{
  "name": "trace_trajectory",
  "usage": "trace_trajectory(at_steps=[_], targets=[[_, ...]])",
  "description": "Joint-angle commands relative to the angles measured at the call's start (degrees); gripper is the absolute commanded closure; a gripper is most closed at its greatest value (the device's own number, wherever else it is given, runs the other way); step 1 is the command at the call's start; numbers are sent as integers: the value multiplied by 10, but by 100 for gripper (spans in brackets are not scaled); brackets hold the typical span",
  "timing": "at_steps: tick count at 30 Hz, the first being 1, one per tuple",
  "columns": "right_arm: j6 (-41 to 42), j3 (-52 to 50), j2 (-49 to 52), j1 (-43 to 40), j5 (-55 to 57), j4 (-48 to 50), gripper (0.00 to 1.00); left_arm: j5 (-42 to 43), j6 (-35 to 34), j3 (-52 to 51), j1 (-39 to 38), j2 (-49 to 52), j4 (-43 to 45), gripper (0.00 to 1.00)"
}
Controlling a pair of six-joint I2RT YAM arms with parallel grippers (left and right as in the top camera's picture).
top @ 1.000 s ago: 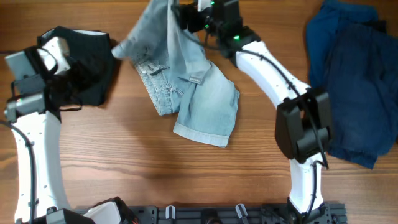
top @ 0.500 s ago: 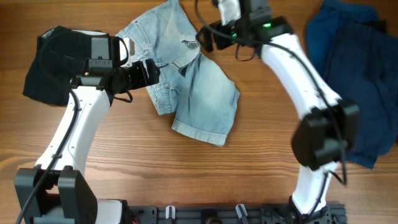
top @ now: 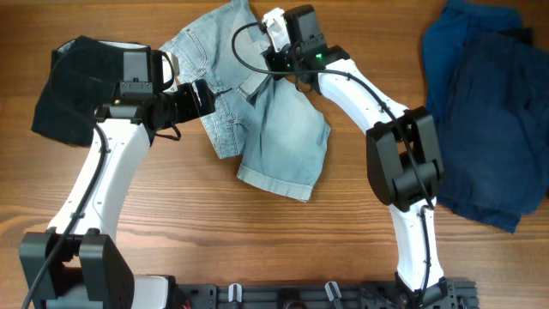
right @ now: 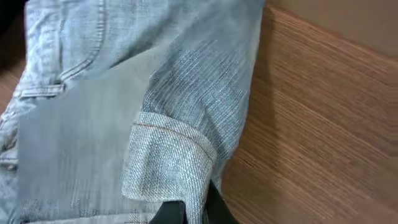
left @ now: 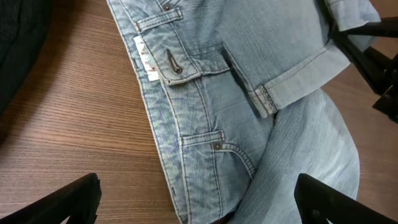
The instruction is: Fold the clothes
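Pale blue denim shorts [top: 279,129] lie crumpled in the middle of the table, waistband to the left and one hemmed leg toward the front. My left gripper [top: 206,99] hovers open over the waistband; in the left wrist view its gripper [left: 198,202] straddles the belt loops and pocket stitching of the shorts [left: 205,124]. At the right edge of the shorts my right gripper [top: 262,73] is shut on a turned-up hem cuff [right: 168,158], the denim pinched between its dark fingers [right: 180,213].
A black garment [top: 73,90] lies at the far left behind my left arm, and it shows at the corner of the left wrist view [left: 15,37]. Dark navy-blue garments [top: 485,112] are piled at the right edge. Bare wood runs along the front.
The right gripper has come down onto the shorts' right edge and shut on the cuff. The left arm came over from the black garment earlier and has held still since.
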Motion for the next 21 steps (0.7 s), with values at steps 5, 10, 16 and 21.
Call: trace_trajectory(at_steps=[5, 10, 16, 21], targets=[[75, 10, -110, -130, 2, -16, 96, -7, -7, 8, 3, 0, 2, 0], [40, 10, -90, -219, 4, 54, 95, -7, -5, 8, 3, 0, 4, 0], [96, 10, -105, -239, 59, 52, 0, -7, -5, 8, 3, 0, -2, 0], [129, 10, -211, -236, -82, -216, 0, -7, 0, 8, 8, -1, 3, 0]])
